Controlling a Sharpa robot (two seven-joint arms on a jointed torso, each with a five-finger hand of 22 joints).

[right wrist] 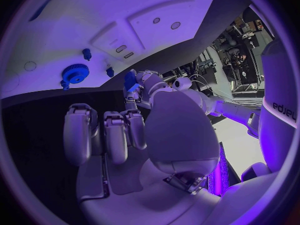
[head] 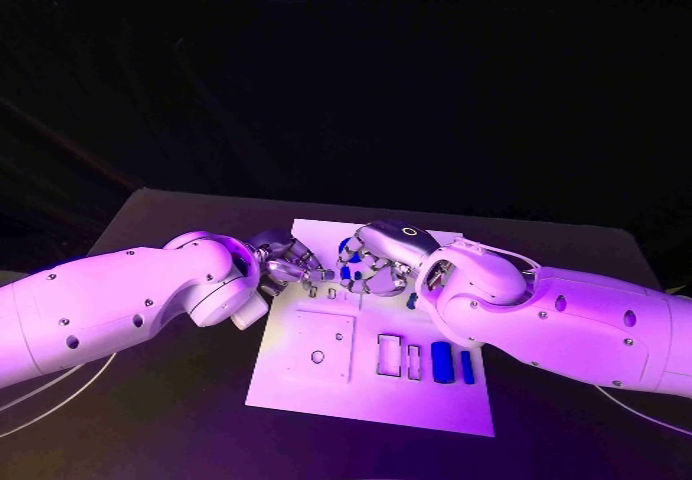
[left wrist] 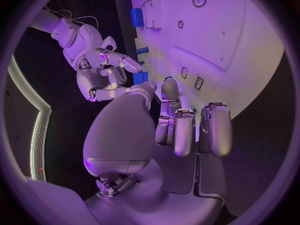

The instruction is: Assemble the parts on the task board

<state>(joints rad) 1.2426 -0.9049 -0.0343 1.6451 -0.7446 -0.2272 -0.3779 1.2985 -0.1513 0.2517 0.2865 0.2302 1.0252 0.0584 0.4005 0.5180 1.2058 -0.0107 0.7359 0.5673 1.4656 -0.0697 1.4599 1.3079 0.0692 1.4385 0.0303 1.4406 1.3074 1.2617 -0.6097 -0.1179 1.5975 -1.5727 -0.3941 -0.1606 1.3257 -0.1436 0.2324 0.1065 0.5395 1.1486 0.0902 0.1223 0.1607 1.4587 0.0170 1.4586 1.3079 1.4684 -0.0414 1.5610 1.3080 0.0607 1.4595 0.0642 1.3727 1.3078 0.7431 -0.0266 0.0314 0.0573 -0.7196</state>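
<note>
- Head view: white task board (head: 310,385) lies mid-tabletop (head: 159,215). Both hands meet over its far half — left hand (head: 289,263) and right hand (head: 372,265) close together, fingers pointing toward each other. A tall blue part (head: 441,361) and a slimmer blue part (head: 467,366) stand in slots at the board's near right side, beside two empty rectangular slots.
- Left wrist view: left hand's (left wrist: 181,125) fingers (left wrist: 215,130) curled inward above the board (left wrist: 250,40), nothing seen between them. Opposite it, the right hand (left wrist: 109,77) pinches a small blue piece (left wrist: 140,77) at its fingertips.
- Right wrist view: right hand's (right wrist: 119,130) fingers (right wrist: 78,135) bent; the same blue piece (right wrist: 130,80) sits at its fingertips, at the board's edge. A blue gear (right wrist: 75,74) rests on the board (right wrist: 94,20), with a small blue peg (right wrist: 87,53) near it.
</note>
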